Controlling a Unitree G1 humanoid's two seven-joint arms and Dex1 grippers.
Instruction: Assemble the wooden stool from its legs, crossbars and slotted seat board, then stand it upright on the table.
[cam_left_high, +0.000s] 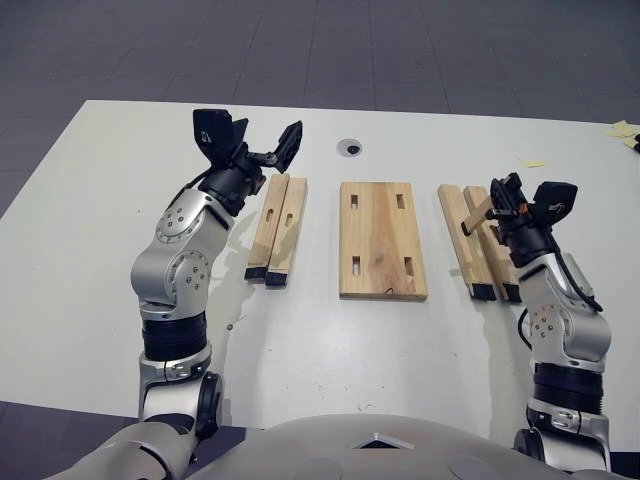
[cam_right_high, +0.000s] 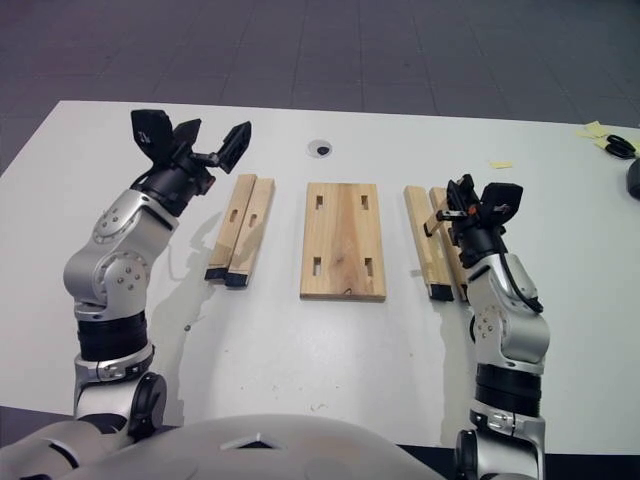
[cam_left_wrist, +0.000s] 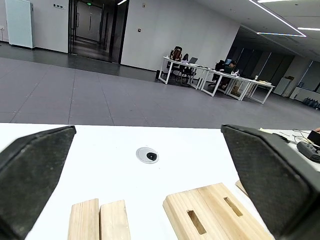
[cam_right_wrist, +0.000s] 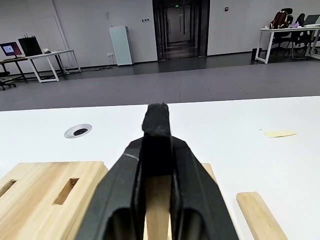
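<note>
The white table (cam_left_high: 120, 200) has the stool parts laid out flat in a row, and nothing is joined yet. In the middle of the frame lies the slotted seat board (cam_left_high: 380, 245), with four small slots cut through it and its long side running away from the robot. To its left, with a clear strip of table between, is the left pair of legs (cam_left_high: 277, 228). The two lie side by side and touching, with dark tips at the near ends. To the right of the board is the right pair of legs (cam_left_high: 470, 250), laid the same way but slightly slanted. The left gripper (cam_left_high: 252, 142) is up in the upper left of the frame, just beyond the far ends of the left pair. Its two dark padded fingers are spread wide with nothing between them. The right gripper (cam_left_high: 497, 205) sits at the right of the frame, over the right pair. Its fingers are pressed together on a crossbar (cam_left_high: 474, 212), which sticks out tilted toward the seat board. From where I stand I cannot tell whether the bar's lower end touches the leg beneath it. A round cable grommet (cam_left_high: 349, 148) is set in the table beyond the board, and yellow sticky notes (cam_left_high: 533, 163) lie toward the far right corner.
</note>
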